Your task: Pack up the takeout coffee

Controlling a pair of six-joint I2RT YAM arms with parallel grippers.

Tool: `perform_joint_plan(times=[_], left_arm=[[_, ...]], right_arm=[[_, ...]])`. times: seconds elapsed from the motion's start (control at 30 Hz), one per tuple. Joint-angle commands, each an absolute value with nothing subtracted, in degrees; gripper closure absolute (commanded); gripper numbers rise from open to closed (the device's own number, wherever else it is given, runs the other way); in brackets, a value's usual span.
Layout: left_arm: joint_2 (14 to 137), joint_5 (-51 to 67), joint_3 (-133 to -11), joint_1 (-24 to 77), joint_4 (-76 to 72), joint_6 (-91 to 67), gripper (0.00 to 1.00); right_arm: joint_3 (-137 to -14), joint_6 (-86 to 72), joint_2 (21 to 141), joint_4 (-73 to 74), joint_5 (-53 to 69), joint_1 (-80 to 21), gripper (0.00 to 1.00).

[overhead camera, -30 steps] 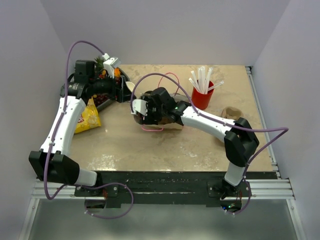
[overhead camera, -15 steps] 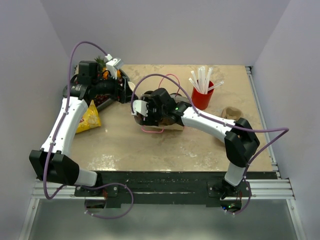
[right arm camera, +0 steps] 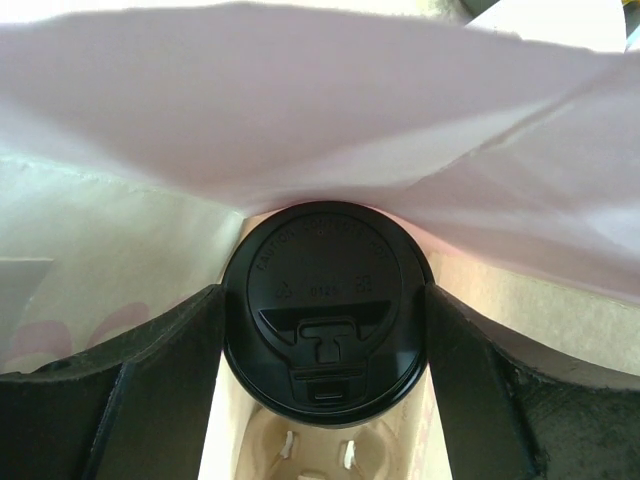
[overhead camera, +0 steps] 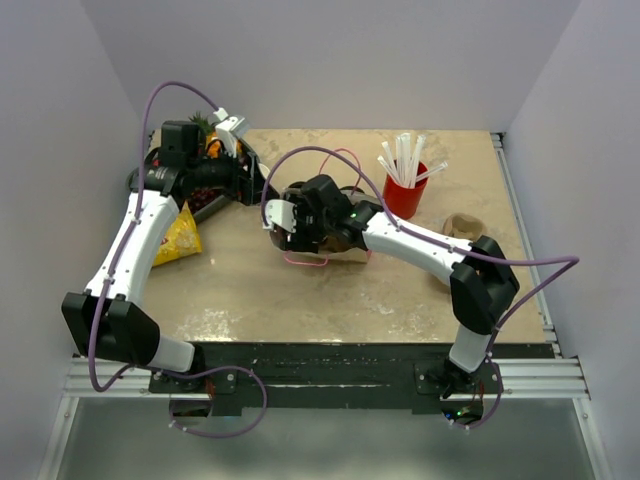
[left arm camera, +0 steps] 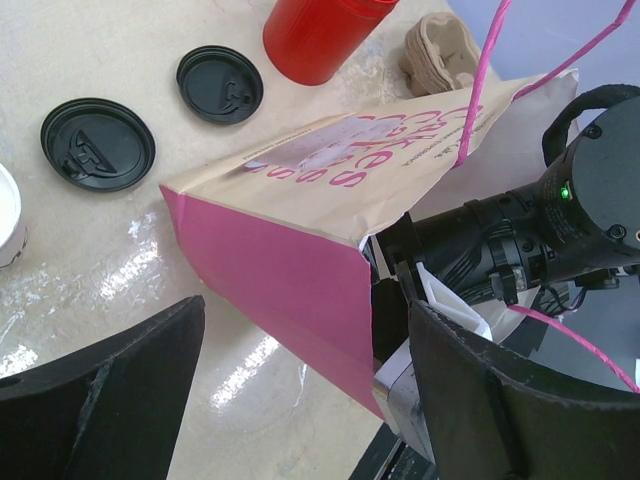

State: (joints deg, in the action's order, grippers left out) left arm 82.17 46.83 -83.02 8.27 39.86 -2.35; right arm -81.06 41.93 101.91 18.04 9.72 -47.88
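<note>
The takeout coffee, a cup under a black lid, sits between my right gripper's fingers inside the paper bag. The fingers press on both sides of the lid. Below it lies a moulded cardboard carrier. From above, the right gripper reaches into the bag's mouth. My left gripper is open and empty, hovering beside the bag's pink side; from above it is at the back left. Two loose black lids and a white cup's edge lie on the table.
A red cup of white straws stands behind the bag. A spare cardboard carrier lies at the right. A yellow snack bag and a fruit tray are at the left.
My left arm has shifted slightly toward the back, its wrist turning a little. The right arm and the bag have stayed put.
</note>
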Motion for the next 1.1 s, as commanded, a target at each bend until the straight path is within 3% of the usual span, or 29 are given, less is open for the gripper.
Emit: perform_joint_plan(times=[0.0, 0.07, 0.37, 1.07], left_arm=[[82.44, 53.17, -81.65, 10.81, 44.30, -1.93, 0.13], [82.44, 53.44, -81.47, 10.90, 44.21, -2.11, 0.13], [82.71, 55.37, -81.04, 11.42, 43.94, -2.29, 0.12], [83.41, 57.39, -80.15, 11.86, 42.98, -2.81, 0.12]], right_arm=[[-84.28, 34.89, 100.63, 19.60, 7.12, -46.67, 0.34], [-84.64, 34.54, 100.63, 19.69, 7.03, -46.67, 0.33], [-87.71, 32.43, 100.81, 20.30, 6.59, -46.76, 0.01], [-92.81, 31.29, 101.25, 26.19, 5.63, -46.76, 0.01]])
